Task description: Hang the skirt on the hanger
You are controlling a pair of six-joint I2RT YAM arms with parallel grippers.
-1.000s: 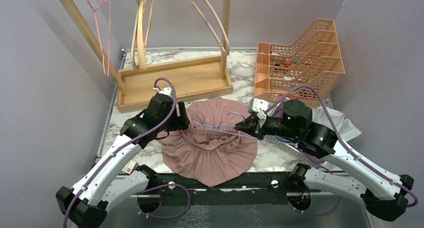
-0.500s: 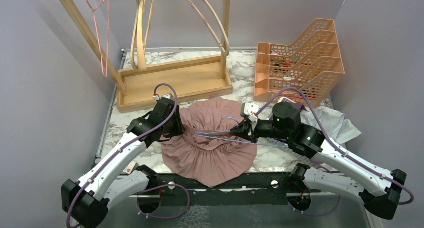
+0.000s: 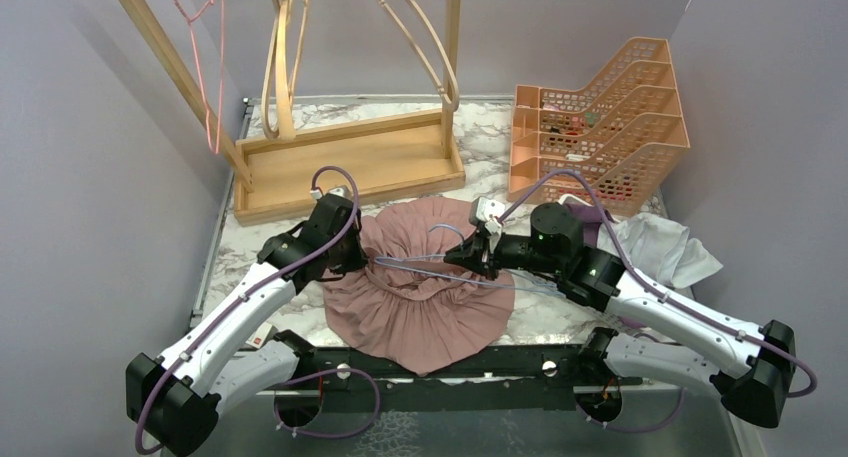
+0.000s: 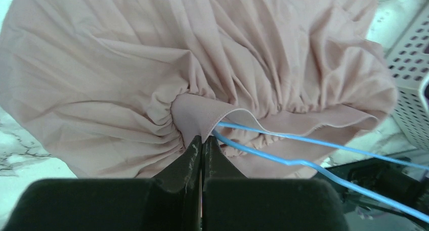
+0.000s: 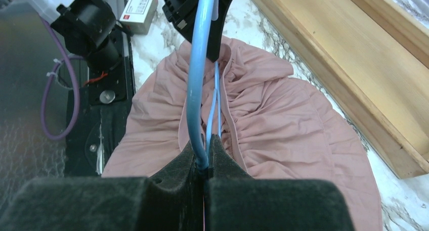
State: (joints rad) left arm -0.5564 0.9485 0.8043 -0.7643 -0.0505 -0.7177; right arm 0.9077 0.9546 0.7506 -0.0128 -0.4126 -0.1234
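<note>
Pleated dusty-pink fabric skirt lies spread on the marble-patterned bench, lower centre of the overhead view. Left end effector is clenched on a raised fold of the skirt's waistband. Right end effector is clamped on the thin blue wire hanger. The wire passes under that fold, just beside the left grip.

No readable text is found anywhere here, tbh. A small white box with a printed label is seen at the table's near edge, but the lines on it are too tiny and blurred to be made out.
</note>
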